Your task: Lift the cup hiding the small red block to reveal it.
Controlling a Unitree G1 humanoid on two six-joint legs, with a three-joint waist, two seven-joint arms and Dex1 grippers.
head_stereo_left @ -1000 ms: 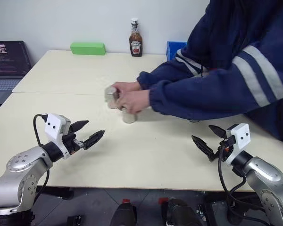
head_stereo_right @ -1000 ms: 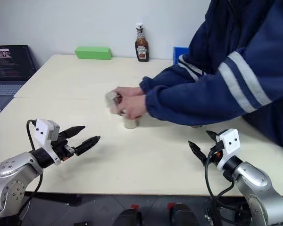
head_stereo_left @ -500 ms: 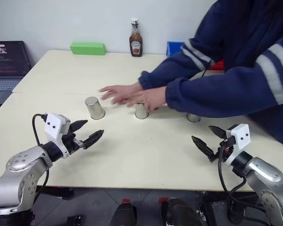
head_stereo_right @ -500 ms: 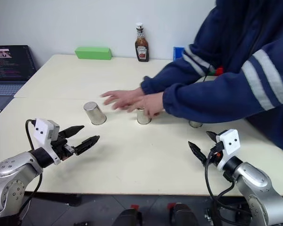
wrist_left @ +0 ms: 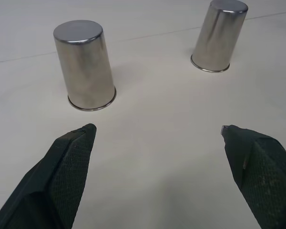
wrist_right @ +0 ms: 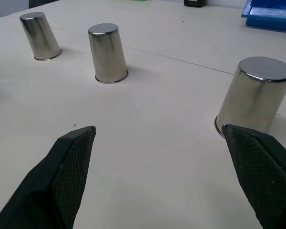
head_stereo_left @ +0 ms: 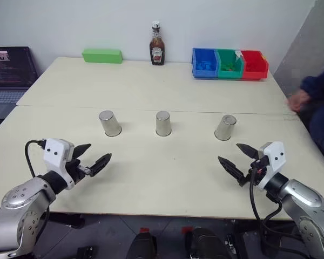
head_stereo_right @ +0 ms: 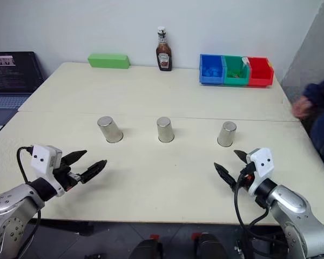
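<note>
Cups (head_stereo_left: 163, 123) stand inverted, 3 abreast, well beyond both spread grippers (head_stereo_left: 95, 158) (head_stereo_left: 236, 161).

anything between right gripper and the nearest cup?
Nothing: bare table lies between the open right gripper and the rightmost cup. The head view and the right wrist view both show that stretch.

Each arm is a rounded silver-grey shell ending in a black wrist. On each wrist sits a white box with two small black dots on its face. A black cable loops from the left box back over the forearm; another black cable curls under the right wrist. The left gripper (head_stereo_left: 93, 158) and right gripper (head_stereo_left: 236, 160) each have two black, tapered, pointed fingers (wrist_left: 69, 164) with finely textured inner pads.
</note>
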